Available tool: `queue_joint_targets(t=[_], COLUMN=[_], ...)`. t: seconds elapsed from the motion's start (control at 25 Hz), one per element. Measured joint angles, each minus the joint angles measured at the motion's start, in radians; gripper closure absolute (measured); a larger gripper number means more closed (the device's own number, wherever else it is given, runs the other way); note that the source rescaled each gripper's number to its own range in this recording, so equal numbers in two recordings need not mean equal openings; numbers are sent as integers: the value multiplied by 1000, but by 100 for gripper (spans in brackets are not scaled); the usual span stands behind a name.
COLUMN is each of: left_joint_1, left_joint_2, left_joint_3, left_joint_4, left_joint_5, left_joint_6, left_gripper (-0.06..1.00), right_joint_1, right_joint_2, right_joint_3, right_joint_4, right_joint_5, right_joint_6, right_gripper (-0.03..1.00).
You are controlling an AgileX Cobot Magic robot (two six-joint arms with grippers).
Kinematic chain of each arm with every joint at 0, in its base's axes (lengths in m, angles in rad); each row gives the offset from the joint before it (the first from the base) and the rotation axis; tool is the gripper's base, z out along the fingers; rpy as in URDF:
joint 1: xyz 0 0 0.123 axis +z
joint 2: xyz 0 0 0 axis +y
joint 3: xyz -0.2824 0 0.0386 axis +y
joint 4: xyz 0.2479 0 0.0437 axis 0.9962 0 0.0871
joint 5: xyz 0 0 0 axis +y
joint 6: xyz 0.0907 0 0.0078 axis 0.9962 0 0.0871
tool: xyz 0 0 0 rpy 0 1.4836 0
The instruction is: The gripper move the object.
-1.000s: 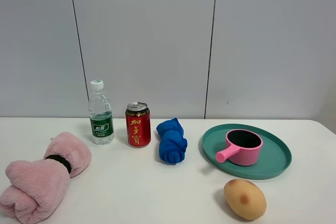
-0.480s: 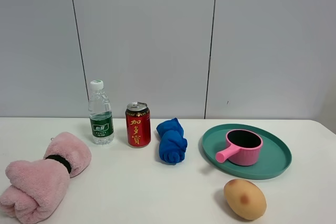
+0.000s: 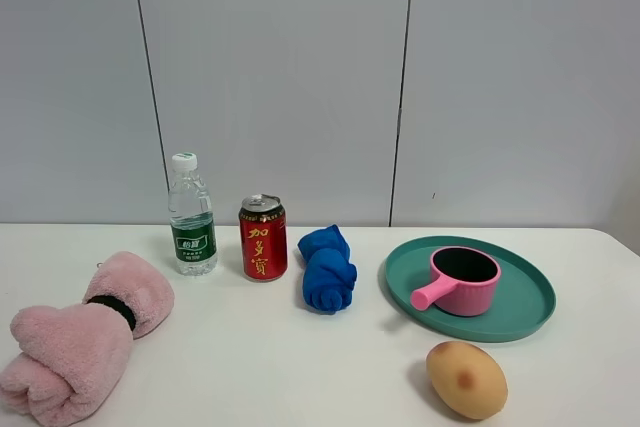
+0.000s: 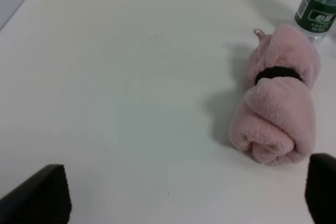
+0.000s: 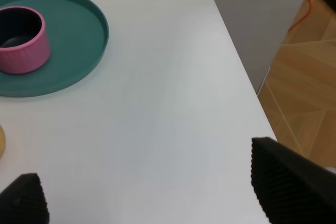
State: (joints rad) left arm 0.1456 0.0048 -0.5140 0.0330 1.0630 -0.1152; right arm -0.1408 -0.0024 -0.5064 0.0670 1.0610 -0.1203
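Observation:
The small pink saucepan point(image 3: 462, 282) with a dark inside stands on a teal round plate point(image 3: 525, 319) at the right of the table, its handle pointing front-left. In the right wrist view the saucepan point(image 5: 22, 40) sits on the plate point(image 5: 79, 30), well apart from my right gripper point(image 5: 152, 192), which is open and empty over bare table near the table's right edge. My left gripper point(image 4: 181, 192) is open and empty over the table's left part. Neither gripper shows in the exterior view.
A rolled pink towel point(image 3: 80, 337) lies front left and also shows in the left wrist view point(image 4: 278, 108). A water bottle point(image 3: 191, 215), a red can point(image 3: 263, 238) and a blue cloth point(image 3: 327, 269) stand mid-table. A tan egg-shaped object point(image 3: 466, 378) lies before the plate.

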Motion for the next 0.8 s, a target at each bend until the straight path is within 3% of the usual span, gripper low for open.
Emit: queue_joint_targets(t=[0.8], left_joint_1=[0], left_joint_2=[0], left_joint_3=[0], left_joint_4=[0], left_joint_5=[0], left_joint_6=[0], left_gripper=[-6], right_joint_1=[0], right_joint_2=[0], right_joint_3=[0], right_joint_4=[-1], right_joint_5=[0], right_joint_6=[0], right_gripper=[19])
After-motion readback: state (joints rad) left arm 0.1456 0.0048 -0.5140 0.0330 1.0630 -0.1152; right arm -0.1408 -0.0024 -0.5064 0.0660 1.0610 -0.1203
